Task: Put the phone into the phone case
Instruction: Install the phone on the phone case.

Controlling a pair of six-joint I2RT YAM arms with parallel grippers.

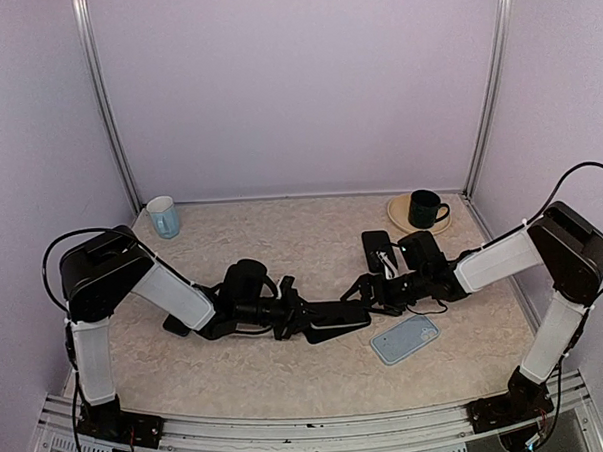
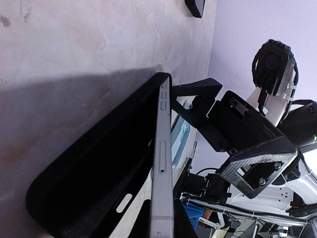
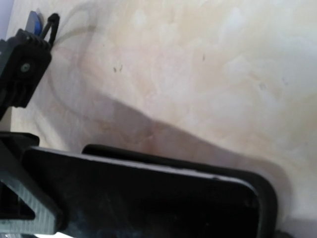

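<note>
The phone [image 2: 162, 163] sat partly inside the black phone case [image 2: 94, 188], held up off the table, well in front of the dark mug [image 1: 423, 209]. The left gripper [image 1: 308, 329] was pinched tight on the phone alone. The right gripper [image 1: 369, 291] was spread wide at their end nearer the mug, holding nothing. One long side seemed not pushed in yet, so I think pressing was left.
</note>
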